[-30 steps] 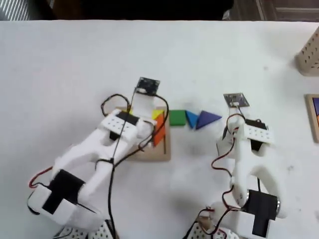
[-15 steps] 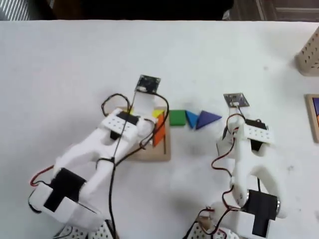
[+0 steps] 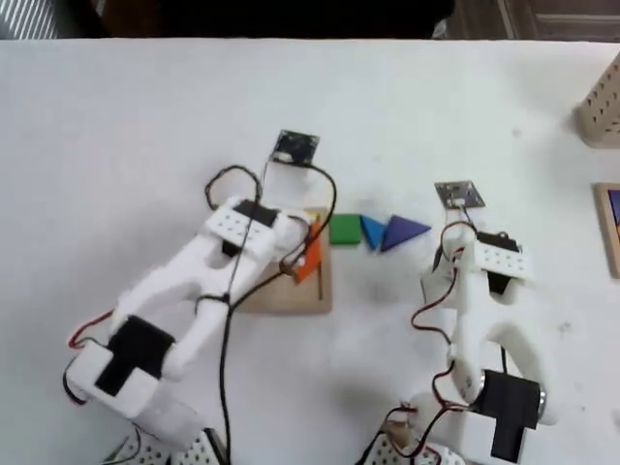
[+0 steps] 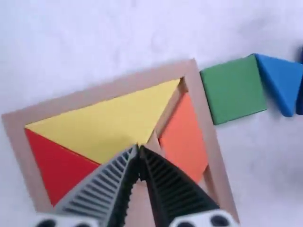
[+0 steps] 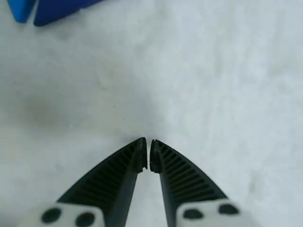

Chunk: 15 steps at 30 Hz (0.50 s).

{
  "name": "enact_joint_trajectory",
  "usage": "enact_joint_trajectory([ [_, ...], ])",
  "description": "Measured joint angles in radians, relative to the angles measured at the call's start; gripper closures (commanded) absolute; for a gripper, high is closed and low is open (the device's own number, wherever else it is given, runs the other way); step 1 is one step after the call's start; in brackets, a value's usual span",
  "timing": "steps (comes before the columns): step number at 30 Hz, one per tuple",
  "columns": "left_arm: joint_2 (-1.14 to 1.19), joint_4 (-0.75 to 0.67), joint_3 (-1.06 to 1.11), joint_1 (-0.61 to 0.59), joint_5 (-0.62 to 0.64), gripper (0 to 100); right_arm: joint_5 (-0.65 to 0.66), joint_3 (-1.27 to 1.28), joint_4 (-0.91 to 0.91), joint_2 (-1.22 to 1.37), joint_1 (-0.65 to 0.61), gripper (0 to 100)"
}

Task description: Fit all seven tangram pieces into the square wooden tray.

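Note:
The square wooden tray holds a yellow triangle, a red triangle and an orange piece. My left gripper hangs shut over the tray's middle, its tips at the yellow triangle's edge. In the high view the left arm covers most of the tray, with the orange piece showing. A green square, a blue triangle and a purple triangle lie in a row right of the tray. My right gripper is shut over bare table near the purple triangle.
A pegged wooden block stands at the far right edge. Below it lies part of another wooden frame with coloured pieces inside. The white table stretches open behind the tray and at the left.
The left arm has moved slightly away from the front edge and to the right over the tray. The right arm and the loose pieces have kept still.

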Motion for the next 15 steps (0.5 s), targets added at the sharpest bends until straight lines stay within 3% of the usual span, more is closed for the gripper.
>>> enact_joint_trajectory([
  [8, -0.104, 0.018, 0.058, 0.017, 0.003, 98, 0.0, 0.0, 0.0, 0.0, 0.0, 97.4],
  [15, -0.178, 0.018, 0.184, 0.183, 0.002, 98, 0.0, 0.0, 0.0, 0.0, 0.0, 97.4],
])
